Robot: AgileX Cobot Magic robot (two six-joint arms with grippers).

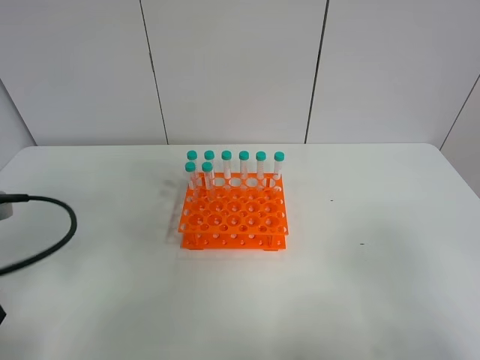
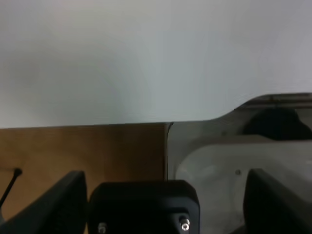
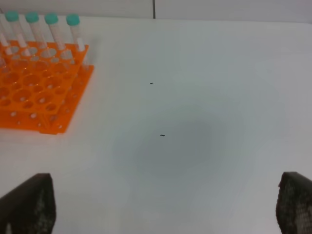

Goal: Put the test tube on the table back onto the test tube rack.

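The orange test tube rack [image 1: 234, 214] stands mid-table on the white table [image 1: 360, 285], with several teal-capped tubes [image 1: 226, 166] upright along its back rows. A test tube lying on the table is out of view. The right wrist view shows the rack [image 3: 39, 92] and its tubes [image 3: 51, 29] far off to one side. My right gripper [image 3: 165, 195] is open above bare table [image 3: 195, 97], holding nothing. My left gripper [image 2: 165, 171] is open and empty, off by the table's edge. Neither gripper shows in the high view.
A black cable [image 1: 60, 225] loops over the table's left edge. Two small dark specks [image 3: 162, 135] mark the tabletop right of the rack. The left wrist view shows a white surface [image 2: 146, 58], brown floor [image 2: 73, 146] and a grey-white base part [image 2: 219, 161].
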